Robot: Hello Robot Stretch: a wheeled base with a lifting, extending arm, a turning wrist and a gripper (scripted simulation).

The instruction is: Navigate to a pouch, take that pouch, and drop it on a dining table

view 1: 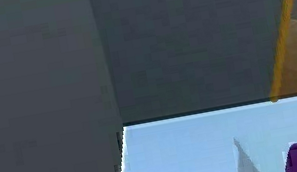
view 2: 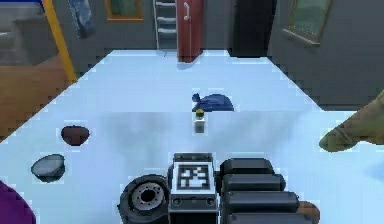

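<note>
asker: closest to the lens, what's that dark block?
me: my arm (view 2: 250,195), low at the arm side view's bottom edge, with a white marked square (view 2: 195,177) on it. left of that sits my gripper (view 2: 147,198). i can't make out its far end, so i cannot tell how the fingers stand or whether it holds anything.
asker: and the pouch?
me: the blue pouch (view 2: 212,102) lies on the pale blue floor (view 2: 280,130), farther out than the arm, with a small pale bottle-like thing (view 2: 201,121) just beside it. a brown bowl (view 2: 73,133) and a grey bowl (view 2: 47,167) sit well to its left.
</note>
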